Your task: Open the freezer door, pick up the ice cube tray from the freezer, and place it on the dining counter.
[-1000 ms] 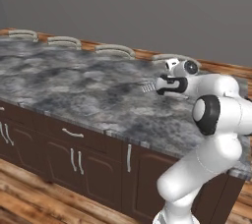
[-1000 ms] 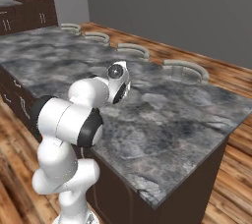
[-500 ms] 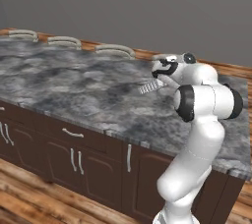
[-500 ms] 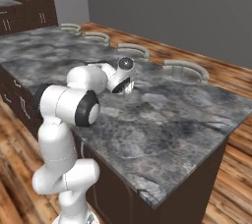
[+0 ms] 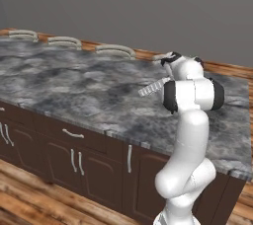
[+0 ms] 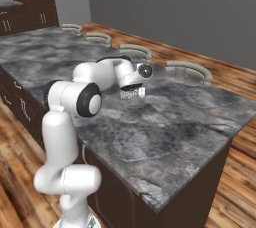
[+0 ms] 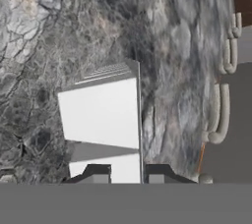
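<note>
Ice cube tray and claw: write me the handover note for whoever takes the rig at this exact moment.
Claw: shut on the ice cube tray, gripping it at one end.
Tray: held in the air over the dining counter, tilted in the left base view, not yet set down. Its cubes cannot be made out.
Stools line the counter's far side.
Done: the tray has been carried to the counter.
Left: lower the tray flat onto the stone top, open the claw, and back the arm away.
</note>
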You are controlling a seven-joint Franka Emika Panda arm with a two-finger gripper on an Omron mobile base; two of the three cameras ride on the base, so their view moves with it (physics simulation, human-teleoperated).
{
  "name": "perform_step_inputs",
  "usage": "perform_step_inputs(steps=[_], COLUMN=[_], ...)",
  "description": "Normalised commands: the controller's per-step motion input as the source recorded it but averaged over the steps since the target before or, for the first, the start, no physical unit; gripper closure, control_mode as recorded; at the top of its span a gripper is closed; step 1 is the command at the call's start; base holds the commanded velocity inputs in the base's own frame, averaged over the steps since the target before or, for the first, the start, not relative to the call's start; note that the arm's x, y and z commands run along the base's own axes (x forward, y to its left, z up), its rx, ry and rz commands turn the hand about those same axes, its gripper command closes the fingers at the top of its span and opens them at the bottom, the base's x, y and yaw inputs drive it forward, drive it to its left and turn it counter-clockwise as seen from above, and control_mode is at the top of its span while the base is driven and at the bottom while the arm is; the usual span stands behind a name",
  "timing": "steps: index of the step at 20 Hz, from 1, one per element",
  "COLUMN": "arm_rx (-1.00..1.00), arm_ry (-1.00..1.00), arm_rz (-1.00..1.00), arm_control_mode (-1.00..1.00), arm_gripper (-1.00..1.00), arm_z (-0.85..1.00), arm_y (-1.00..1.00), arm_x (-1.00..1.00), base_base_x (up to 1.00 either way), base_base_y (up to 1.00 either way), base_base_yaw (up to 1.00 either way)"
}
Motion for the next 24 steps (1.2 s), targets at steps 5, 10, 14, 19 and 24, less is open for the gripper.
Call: perform_step_inputs(steps=[5,10,14,19,24], arm_rx=[0.03,0.0,0.0,0.0,0.0], arm_ry=[0.01,-0.03,-0.03,0.03,0.15], arm_rz=[0.01,0.06,0.06,0.01,0.0], arm_control_mode=[-1.0,-1.0,-1.0,-1.0,-1.0], arm_gripper=[1.0,1.0,1.0,1.0,-1.0], arm_z=[-0.33,-0.39,-0.15,0.38,0.96], arm_y=[-0.01,0.0,0.0,0.0,0.0], arm_x=[0.12,-0.07,-0.1,-0.04,-0.19], base_base_x=[0.0,0.0,0.0,0.0,0.0], base_base_y=[0.0,0.0,0.0,0.0,0.0], base_base_yaw=[0.0,0.0,0.0,0.0,0.0])
